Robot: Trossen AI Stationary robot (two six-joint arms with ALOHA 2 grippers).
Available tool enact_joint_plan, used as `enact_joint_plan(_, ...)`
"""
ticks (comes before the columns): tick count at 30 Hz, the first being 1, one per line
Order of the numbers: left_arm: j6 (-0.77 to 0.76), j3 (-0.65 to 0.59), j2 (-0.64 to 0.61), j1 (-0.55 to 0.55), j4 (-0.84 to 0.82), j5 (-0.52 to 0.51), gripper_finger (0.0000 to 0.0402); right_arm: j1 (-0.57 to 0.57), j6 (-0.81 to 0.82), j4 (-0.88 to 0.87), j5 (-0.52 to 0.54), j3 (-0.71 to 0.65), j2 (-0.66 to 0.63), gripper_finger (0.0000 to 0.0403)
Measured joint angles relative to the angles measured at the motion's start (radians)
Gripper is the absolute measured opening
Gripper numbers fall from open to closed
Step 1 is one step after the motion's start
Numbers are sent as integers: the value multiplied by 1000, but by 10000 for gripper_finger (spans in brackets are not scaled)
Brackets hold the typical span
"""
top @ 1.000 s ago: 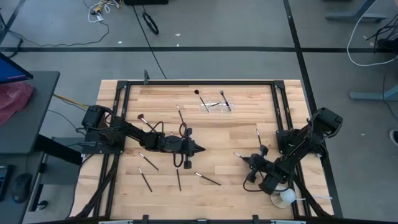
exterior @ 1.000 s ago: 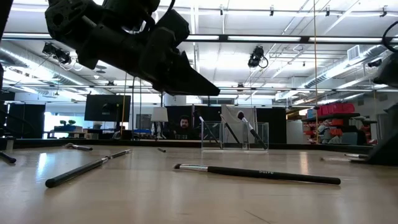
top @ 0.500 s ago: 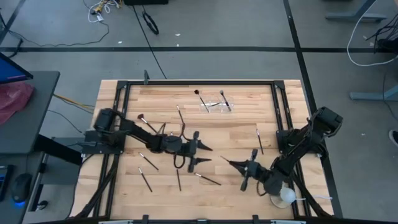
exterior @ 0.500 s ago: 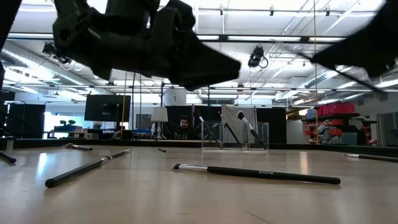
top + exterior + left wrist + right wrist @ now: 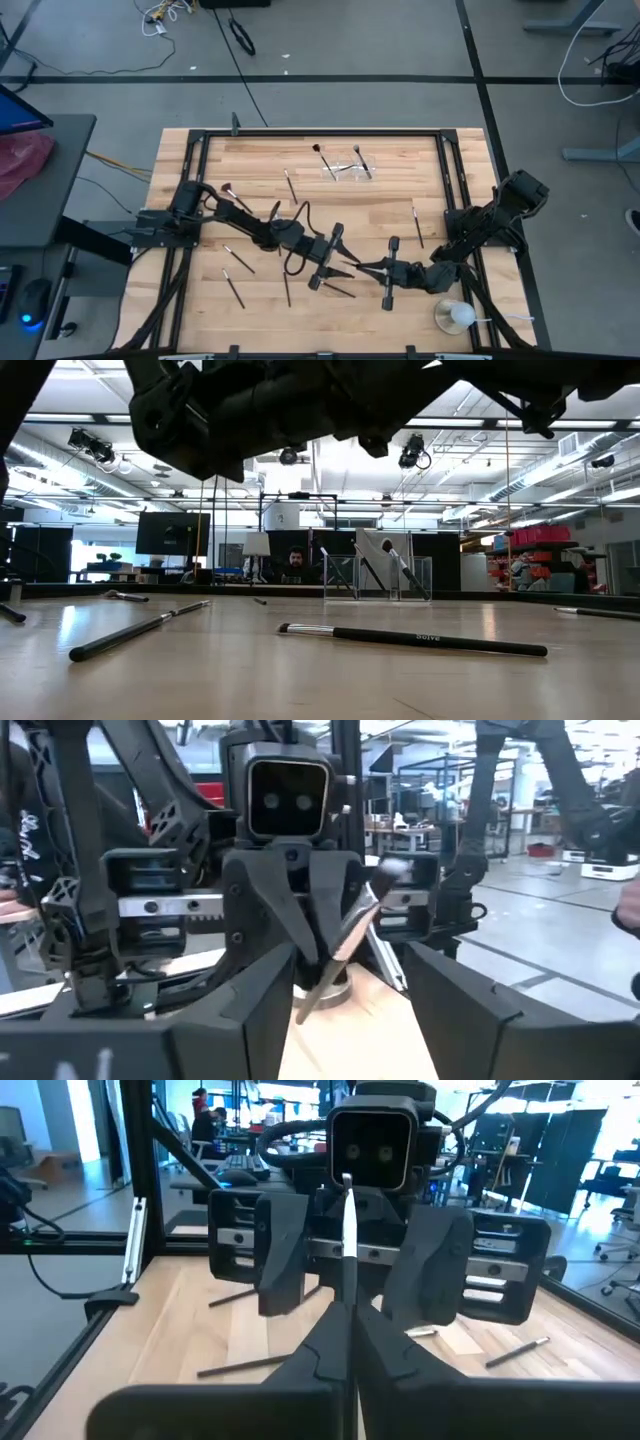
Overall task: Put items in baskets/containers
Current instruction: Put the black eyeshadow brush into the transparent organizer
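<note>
The two grippers meet nose to nose over the near middle of the table. The right gripper is closed on a brush, pinching its handle so the brush stands up between the clamped fingers and points at the other arm; in the left wrist view the same brush slants up out of the right gripper, its pale tuft uppermost. The left gripper faces it with its fingers spread apart on either side of the brush, not touching it as far as can be seen. The clear organizer sits at the far edge of the table, well apart from both grippers, with a couple of brushes leaning in it. Other brushes lie loose on the wood: one close to the low camera, another to its left, several more scattered near the left arm. A white ball rests at the near right corner.
</note>
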Motion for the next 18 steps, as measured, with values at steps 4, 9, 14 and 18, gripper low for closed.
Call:
enact_joint_plan(4,0,0,0,-4,5,-1,172,1,-3,0,0,0,0,5)
enact_joint_plan(9,-4,0,0,-8,38,-4,128,1,-3,-3,0,1,0,6)
enact_joint_plan(14,-11,0,0,-8,35,-9,53,1,3,-9,-1,1,-1,6)
enact_joint_plan(18,-26,0,-7,-3,5,-25,19,2,27,-53,22,2,-3,17)
